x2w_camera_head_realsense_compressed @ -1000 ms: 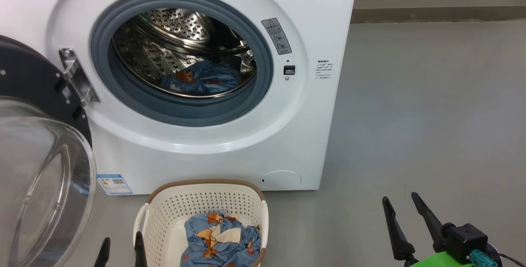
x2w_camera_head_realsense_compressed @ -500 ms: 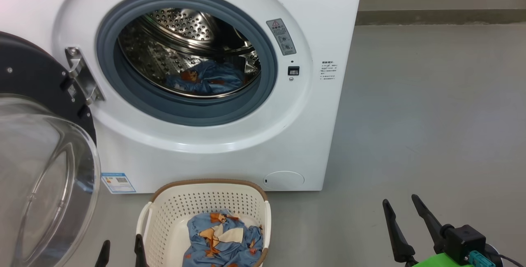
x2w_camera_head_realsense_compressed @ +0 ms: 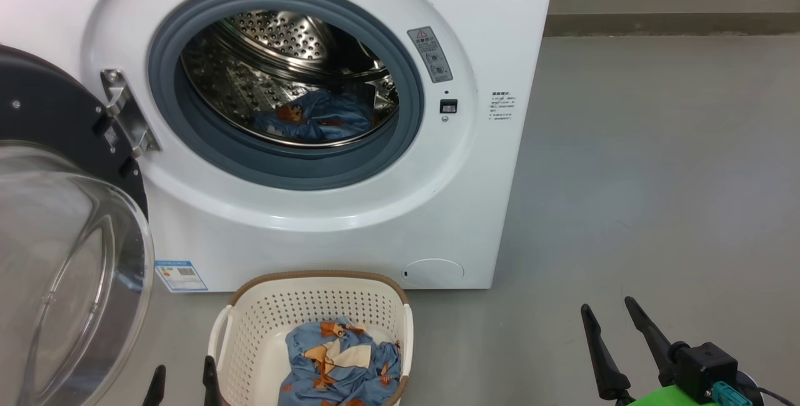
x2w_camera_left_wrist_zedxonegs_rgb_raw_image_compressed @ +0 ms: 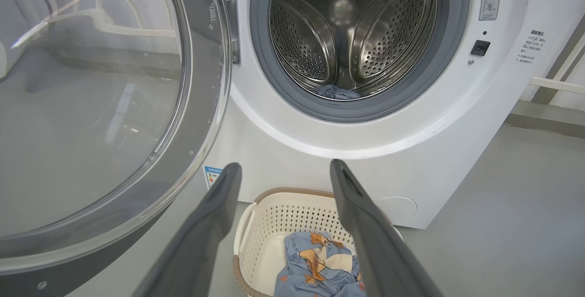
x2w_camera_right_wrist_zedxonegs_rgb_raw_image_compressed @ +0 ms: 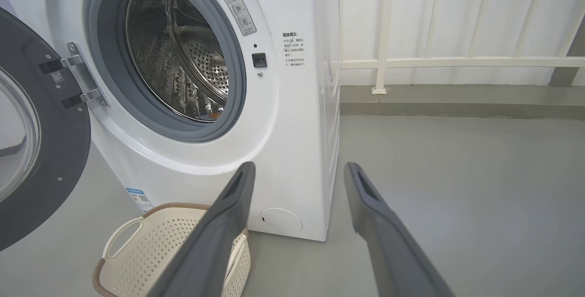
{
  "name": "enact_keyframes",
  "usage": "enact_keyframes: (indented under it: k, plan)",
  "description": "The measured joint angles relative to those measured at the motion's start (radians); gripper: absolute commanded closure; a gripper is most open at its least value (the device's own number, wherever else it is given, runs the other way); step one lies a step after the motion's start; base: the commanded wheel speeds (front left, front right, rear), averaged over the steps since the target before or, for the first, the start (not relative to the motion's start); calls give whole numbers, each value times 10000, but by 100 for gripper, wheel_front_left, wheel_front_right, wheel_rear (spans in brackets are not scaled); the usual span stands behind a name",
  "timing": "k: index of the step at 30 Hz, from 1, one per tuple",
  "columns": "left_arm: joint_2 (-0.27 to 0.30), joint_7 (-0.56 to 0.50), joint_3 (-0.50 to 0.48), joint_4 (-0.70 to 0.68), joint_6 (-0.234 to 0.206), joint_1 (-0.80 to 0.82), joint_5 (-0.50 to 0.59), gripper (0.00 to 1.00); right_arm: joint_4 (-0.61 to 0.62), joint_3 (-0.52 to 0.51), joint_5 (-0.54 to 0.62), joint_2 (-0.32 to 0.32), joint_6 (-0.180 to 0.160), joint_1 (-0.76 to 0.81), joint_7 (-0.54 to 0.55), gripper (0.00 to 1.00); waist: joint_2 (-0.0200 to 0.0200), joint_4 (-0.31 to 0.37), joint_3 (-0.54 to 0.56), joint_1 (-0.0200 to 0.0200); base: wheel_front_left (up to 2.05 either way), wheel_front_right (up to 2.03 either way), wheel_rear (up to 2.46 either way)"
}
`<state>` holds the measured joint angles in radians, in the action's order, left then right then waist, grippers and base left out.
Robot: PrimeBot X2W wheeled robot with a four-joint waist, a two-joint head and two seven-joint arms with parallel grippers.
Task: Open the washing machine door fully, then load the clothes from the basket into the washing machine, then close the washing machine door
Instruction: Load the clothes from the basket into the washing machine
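The big white front-loading washing machine stands on a grey floor. Its round glossy black door, with a bulging clear glass window, is swung wide to the robot's left on a metal hinge, exposing the grey rubber ring and the perforated steel drum. One light blue fabric piece printed with orange-brown figures lies at the bottom of the drum. Directly in front of the machine, near its base, sits the small cream perforated plastic basket with brown rim trim and white side handles. More light blue printed clothes, showing a white patch, lie crumpled inside it toward its right side. A small blue label marks the machine's lower left corner and a round cover its lower right. The left gripper hovers just beside the basket's left handle, its two long dark fingers spread apart with nothing between them; in the left wrist view the basket and clothes lie between and beyond them. The right gripper hangs over bare floor, well to the right of the basket, fingers likewise spread and empty. In the right wrist view a white railing runs behind the machine.
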<state>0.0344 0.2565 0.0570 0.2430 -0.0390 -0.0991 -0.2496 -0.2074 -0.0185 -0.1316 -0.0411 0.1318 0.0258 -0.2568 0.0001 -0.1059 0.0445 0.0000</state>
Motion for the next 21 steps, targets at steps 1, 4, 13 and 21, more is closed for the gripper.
enact_keyframes:
  k: [1, 4, 13, 21]
  plan:
    - [0, 0, 0, 0, 0, 0, 0, 0, 0, 4, 0, 0, 0, 0, 0, 0, 0, 8, -3, 0, 0, 0, 0]
    - [0, 0, 10, 0, -8, 0, 0, 0, 0, 6, 0, 0, 0, 0, 0, 0, 0, 39, -20, 0, 0, 0, 0]
    - [0, 0, 31, 50, -17, 1, -10, 0, 2, 40, -2, 0, 0, -1, 0, 0, 0, 300, -151, 0, 0, 0, 0]
    - [4, -35, 81, 625, 157, 73, -203, 0, 104, 104, -15, 0, 0, -60, 0, 0, 0, 838, -479, 0, 0, 0, 0]
